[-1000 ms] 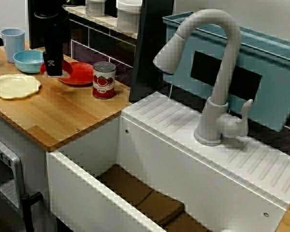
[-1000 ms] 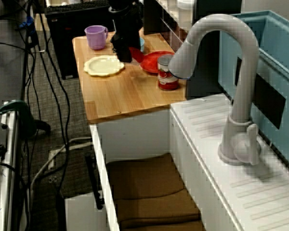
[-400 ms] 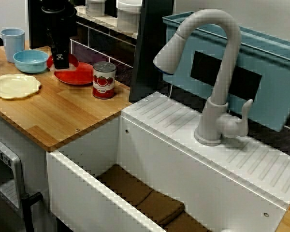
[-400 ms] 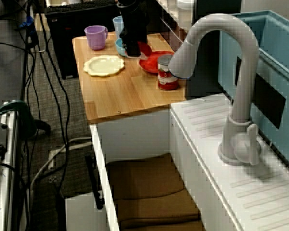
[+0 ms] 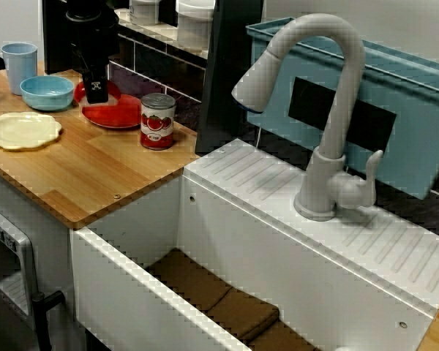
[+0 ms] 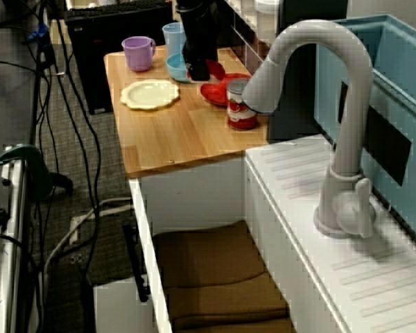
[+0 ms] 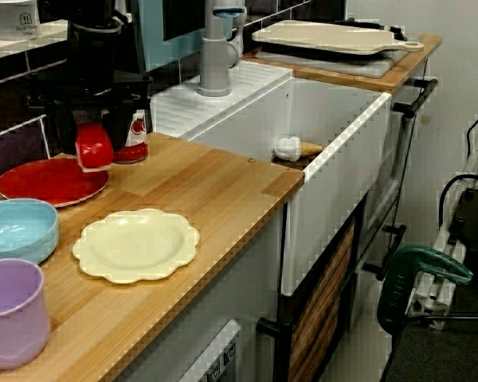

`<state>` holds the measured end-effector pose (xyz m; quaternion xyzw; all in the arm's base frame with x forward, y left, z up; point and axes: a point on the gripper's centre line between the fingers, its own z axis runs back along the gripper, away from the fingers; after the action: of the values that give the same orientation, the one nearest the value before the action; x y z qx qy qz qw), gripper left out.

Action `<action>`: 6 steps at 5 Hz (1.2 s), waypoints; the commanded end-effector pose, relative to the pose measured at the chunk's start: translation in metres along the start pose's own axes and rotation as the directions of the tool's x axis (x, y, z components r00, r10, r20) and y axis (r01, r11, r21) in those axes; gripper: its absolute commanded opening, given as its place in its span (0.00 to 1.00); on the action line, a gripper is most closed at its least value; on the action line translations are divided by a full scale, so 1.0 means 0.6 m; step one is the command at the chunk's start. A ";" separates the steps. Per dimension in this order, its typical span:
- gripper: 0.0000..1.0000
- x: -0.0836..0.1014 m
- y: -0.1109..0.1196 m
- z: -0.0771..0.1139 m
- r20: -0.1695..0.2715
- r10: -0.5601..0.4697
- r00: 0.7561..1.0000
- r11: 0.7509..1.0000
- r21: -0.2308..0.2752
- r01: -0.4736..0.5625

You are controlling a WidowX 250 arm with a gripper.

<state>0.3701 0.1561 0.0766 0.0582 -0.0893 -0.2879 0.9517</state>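
The tool grips a glossy red piece of toy food over the red plate; the piece's top is hidden.

**Crockery and Sink in View**

A scalloped cream plate, a blue bowl, a purple mug and a pale blue cup are set on the wooden counter. A tomato can is stood upright near the sink, where brown cloths are laid beneath a grey faucet.
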 end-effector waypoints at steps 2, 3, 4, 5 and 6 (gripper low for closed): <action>0.88 0.021 0.036 0.026 0.012 0.056 0.998 0.997 0.047 -0.056; 1.00 0.014 0.042 0.035 0.014 0.057 0.998 0.998 0.029 -0.058; 1.00 0.007 0.041 0.040 0.019 0.057 0.998 0.998 0.021 -0.057; 1.00 0.001 0.038 0.046 0.021 0.049 0.999 0.999 0.018 -0.050; 1.00 -0.006 0.037 0.052 0.021 0.031 0.999 0.999 0.025 -0.032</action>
<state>0.3696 0.1742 0.0731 0.0354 -0.0715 -0.2714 0.9592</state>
